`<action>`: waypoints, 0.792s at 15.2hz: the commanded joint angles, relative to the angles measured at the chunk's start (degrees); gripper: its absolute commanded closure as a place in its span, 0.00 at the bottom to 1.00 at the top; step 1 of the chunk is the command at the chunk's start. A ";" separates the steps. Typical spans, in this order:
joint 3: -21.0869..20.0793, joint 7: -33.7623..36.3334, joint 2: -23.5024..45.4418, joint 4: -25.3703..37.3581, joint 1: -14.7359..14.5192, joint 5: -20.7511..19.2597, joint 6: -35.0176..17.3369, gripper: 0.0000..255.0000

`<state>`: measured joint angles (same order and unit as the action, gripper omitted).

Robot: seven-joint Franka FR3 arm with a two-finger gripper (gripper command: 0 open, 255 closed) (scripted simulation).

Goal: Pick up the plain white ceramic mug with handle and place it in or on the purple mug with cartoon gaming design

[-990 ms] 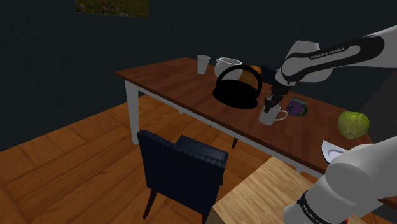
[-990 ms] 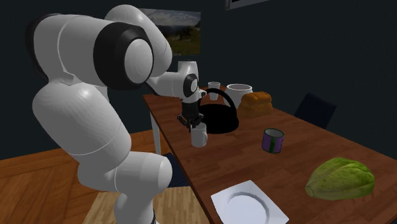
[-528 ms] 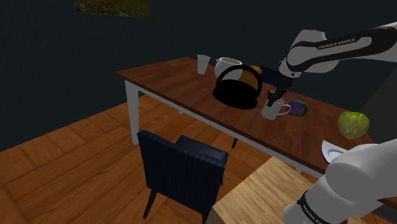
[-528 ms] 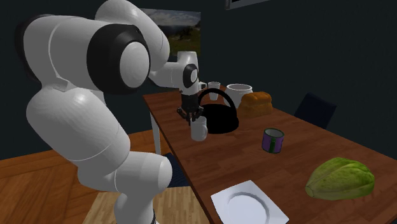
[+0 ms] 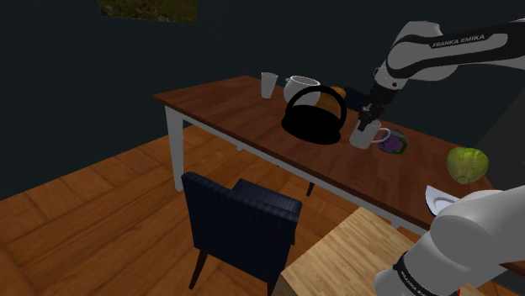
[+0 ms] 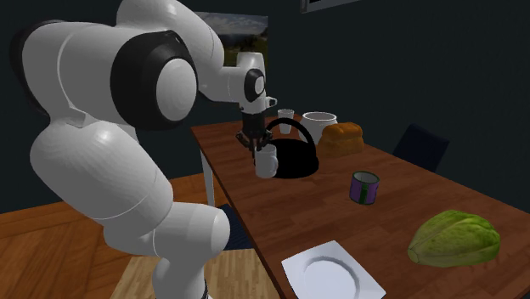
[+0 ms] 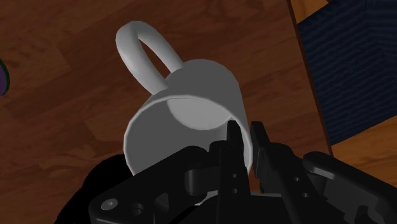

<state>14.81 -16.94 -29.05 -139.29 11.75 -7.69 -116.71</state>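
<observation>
Wrist view showed my jaws clamped on the rim wall of the white mug (image 7: 191, 95), one finger inside and one outside, leaving the handle (image 7: 143, 54) clear. The mug appeared lifted off the worktop (image 5: 244, 109), between the black kettle (image 5: 314, 118) and the purple mug (image 5: 392, 143).

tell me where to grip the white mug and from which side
Grip the white mug by its thin rim wall, coming down from above, on the side roughly opposite the handle. The open mouth lets one jaw go inside and one outside. That is how the jaws pinch it in the wrist view, and the loop handle stays clear of them.
</observation>
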 commanded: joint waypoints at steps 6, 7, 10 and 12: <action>-0.73 0.16 -0.92 4.59 -0.22 0.38 5.54 1.00; -0.80 0.15 -0.98 5.31 -0.24 0.43 6.32 1.00; 1.46 -2.74 0.61 7.57 0.48 0.01 6.79 1.00; 3.76 -5.66 2.45 9.73 1.10 -0.23 6.91 1.00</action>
<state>17.44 -21.14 -27.64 -130.55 12.57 -7.81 -109.66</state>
